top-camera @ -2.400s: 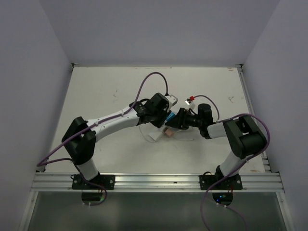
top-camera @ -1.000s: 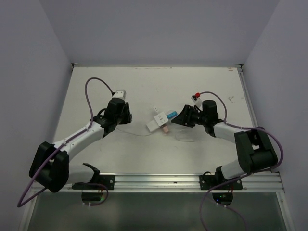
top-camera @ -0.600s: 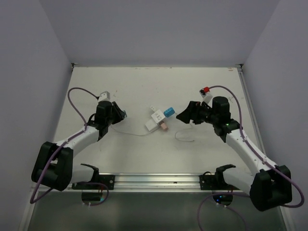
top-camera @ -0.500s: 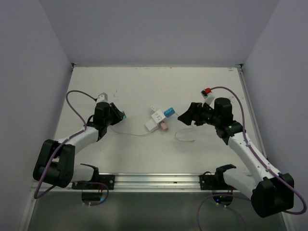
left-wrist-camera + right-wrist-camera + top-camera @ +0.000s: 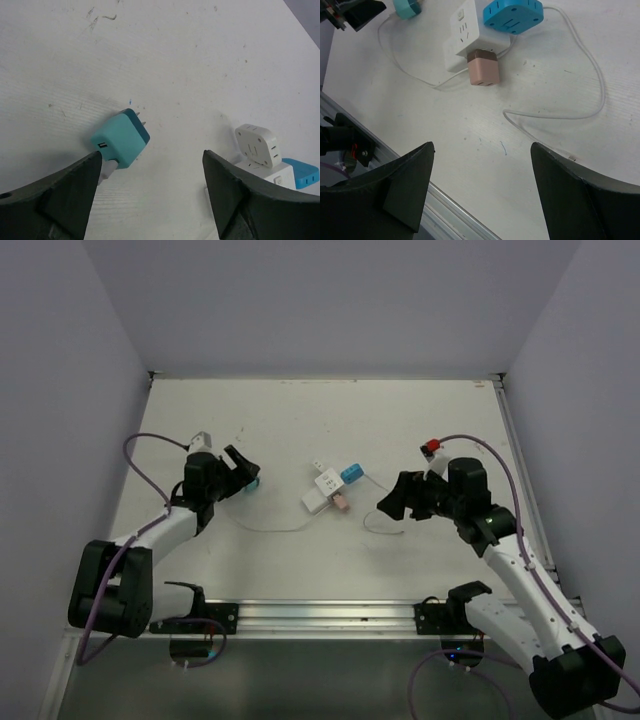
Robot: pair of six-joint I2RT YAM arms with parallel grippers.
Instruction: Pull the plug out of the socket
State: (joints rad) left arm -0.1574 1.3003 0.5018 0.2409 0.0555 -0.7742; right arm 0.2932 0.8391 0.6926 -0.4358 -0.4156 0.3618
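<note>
Step in hand: as I read it, the pull is done. The small teal square plug (image 5: 249, 483) lies on the white table (image 5: 300, 420) with its prongs bare, well apart from the white socket block (image 5: 325, 490).
Left gripper (image 5: 240, 471): jaws spread wide with nothing in them. The teal plug rests on the table in the gap ahead of them, closer to one finger.
Right gripper (image 5: 393, 494): also wide open and empty, hanging near the socket block but not touching it.
Left on the block: a bright blue adapter (image 5: 352, 473) and a dusty-pink plug (image 5: 341, 504) look to be seated in it.
Next move: I'd say the right arm reaches in to the block and its blue adapter, while the left draws back without snagging the thin white cable (image 5: 270, 526) trailing from the teal plug. If another plug is meant too, the block would need holding down first.
Left wrist view only: the plug's (image 5: 121, 138) two metal prongs and the port on its rear face, with the open fingers either side.
Right wrist view only: the block's (image 5: 470, 25) socket holes, the pink plug (image 5: 483, 67) pushed into its near side, and a second loose white lead (image 5: 580, 60) curling across the table.
Top view only: how far apart the plug and block lie, and where both arms are.
</note>
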